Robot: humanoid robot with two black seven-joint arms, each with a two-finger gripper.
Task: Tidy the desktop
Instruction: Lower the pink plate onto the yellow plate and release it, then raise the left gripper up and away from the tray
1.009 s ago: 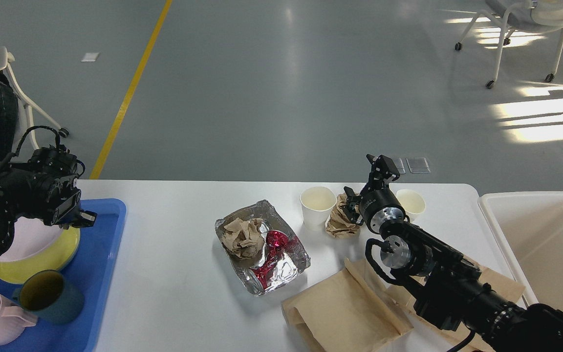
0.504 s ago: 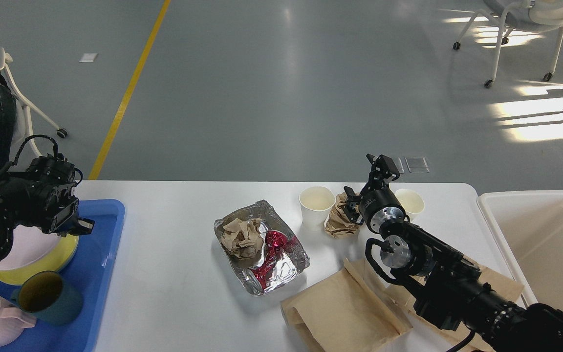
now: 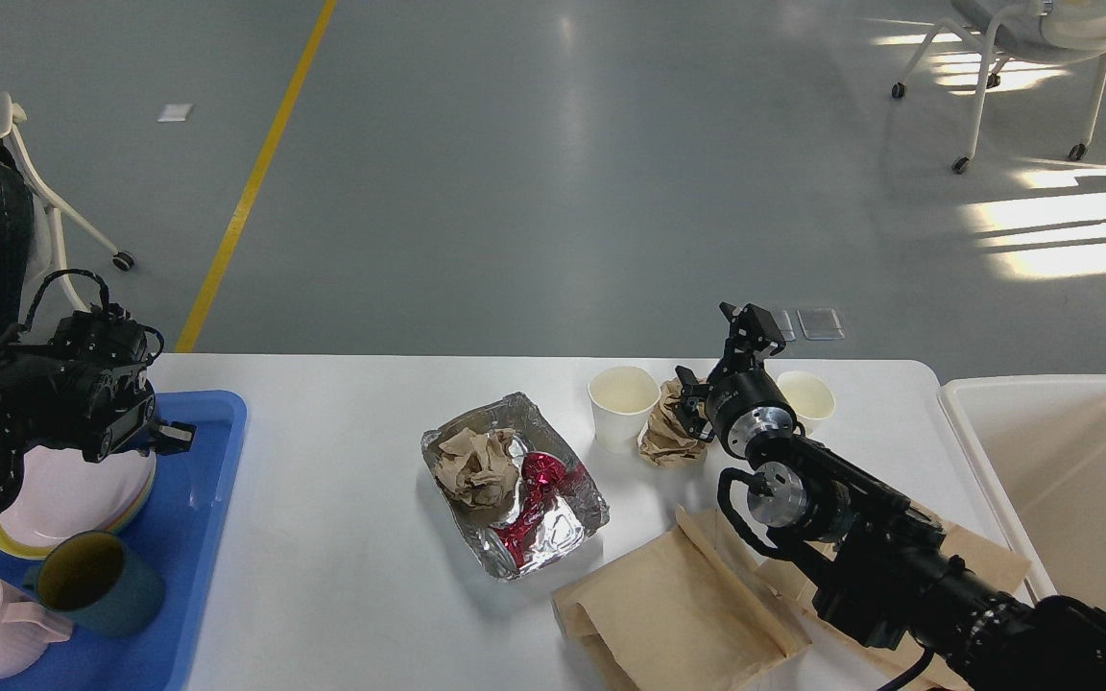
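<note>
Counter (image 3: 342, 499): fills lower frame, rigid, smooth, fixed | crumpled paper (image 3: 670, 432) centre-right: light, soft, pinch its top | left end effector (image 3: 164, 434) over blue tray (image 3: 212, 499), finger state cannot tell | right end effector (image 3: 721, 360) beside the wad, apart, empty | open room: centre-left; bin (image 3: 1071, 461) right edge.

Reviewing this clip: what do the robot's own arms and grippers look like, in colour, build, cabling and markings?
Both arms are matte black and built of thick cylindrical segments. The right arm shows two bright silver round joint caps and a black cable loop beside them; its gripper is small, black and angular. The left gripper sits on a blocky black housing with thin black cables looping above. No sleeves; no legible markings.
</note>
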